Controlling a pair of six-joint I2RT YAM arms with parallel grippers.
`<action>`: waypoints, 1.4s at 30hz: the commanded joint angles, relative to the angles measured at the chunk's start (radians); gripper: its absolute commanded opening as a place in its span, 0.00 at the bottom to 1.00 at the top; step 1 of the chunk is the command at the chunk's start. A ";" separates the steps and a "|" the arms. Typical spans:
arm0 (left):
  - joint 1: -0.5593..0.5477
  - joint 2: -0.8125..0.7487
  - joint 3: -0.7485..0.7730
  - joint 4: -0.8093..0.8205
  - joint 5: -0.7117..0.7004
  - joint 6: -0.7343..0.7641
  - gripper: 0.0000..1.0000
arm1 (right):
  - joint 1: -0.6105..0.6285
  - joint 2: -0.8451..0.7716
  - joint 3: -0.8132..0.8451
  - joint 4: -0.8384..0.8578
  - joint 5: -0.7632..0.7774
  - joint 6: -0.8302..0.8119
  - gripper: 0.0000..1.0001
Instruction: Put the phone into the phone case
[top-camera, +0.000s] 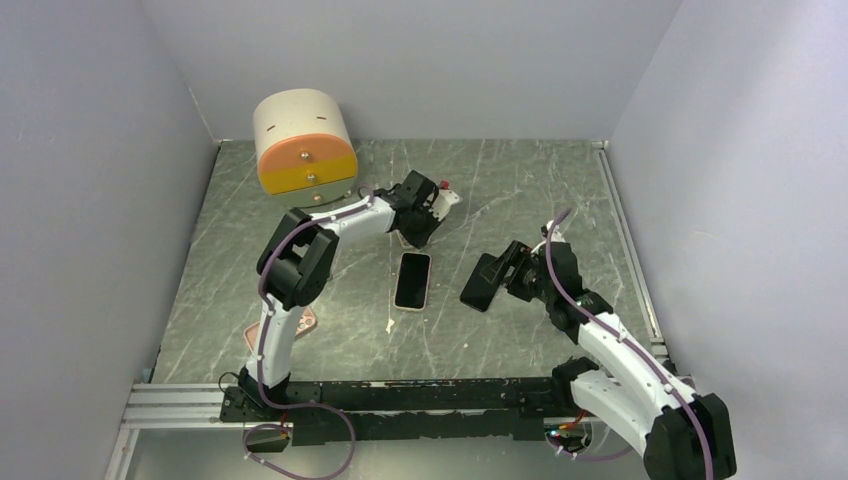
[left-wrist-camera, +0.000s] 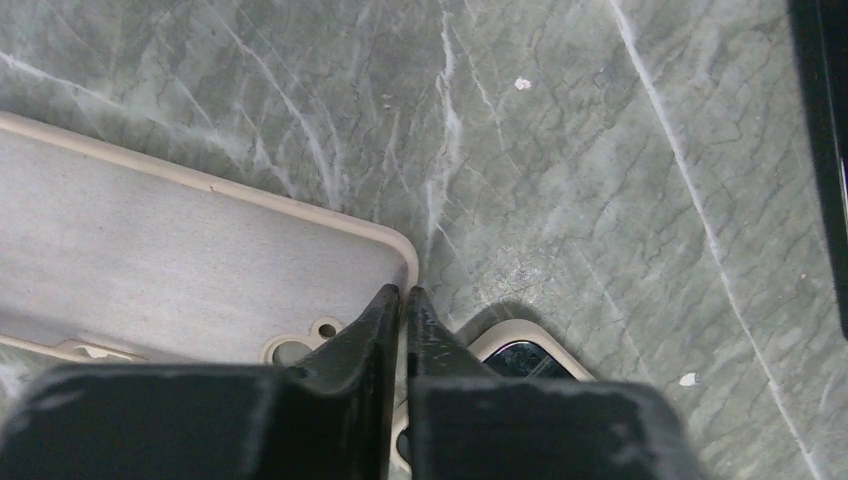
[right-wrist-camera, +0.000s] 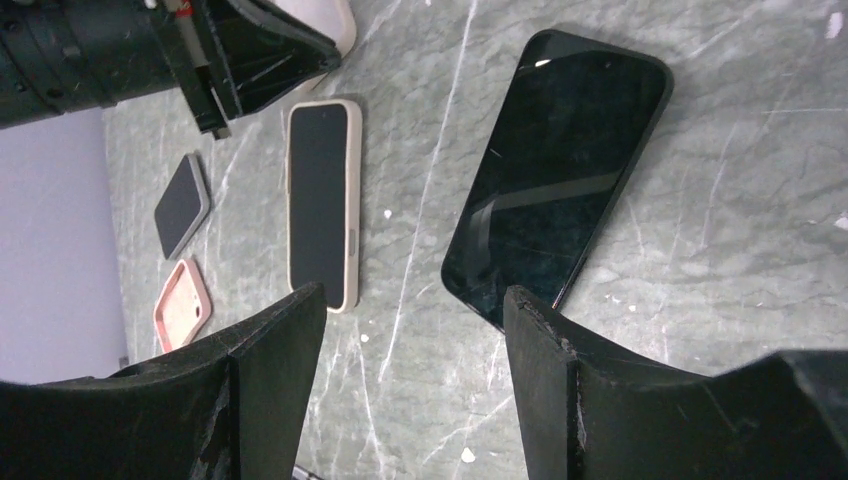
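The black phone (right-wrist-camera: 560, 180) is seen lying flat on the marbled surface (top-camera: 520, 180), just ahead of the right hand (right-wrist-camera: 415, 292), whose fingers are spread wide apart around nothing. The empty beige case (left-wrist-camera: 200, 270) is pinched by its side rim, near one corner, between the closed fingers of the left hand (left-wrist-camera: 402, 295) (a second phone (top-camera: 412, 281), already cased, lies just beside it).

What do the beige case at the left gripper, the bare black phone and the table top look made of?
Beige case: probably silicone or soft plastic, with a matte rounded rim and a grey, felt-like lining.
Black phone: glossy glass-like front that shows sharp reflections.
Table top: green marble look with white veins and a dull sheen. Whether it is real stone or a printed laminate cannot be told.
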 joint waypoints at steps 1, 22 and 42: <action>-0.003 -0.043 -0.028 0.023 -0.087 -0.031 0.03 | 0.014 -0.057 -0.031 0.067 -0.035 -0.024 0.69; 0.033 -0.361 0.077 -0.186 -0.202 -0.442 0.03 | 0.329 0.105 0.039 0.212 0.016 -0.063 0.59; 0.284 -0.859 -0.203 -0.412 -0.152 -0.972 0.03 | 0.597 0.549 0.094 0.519 0.059 0.013 0.44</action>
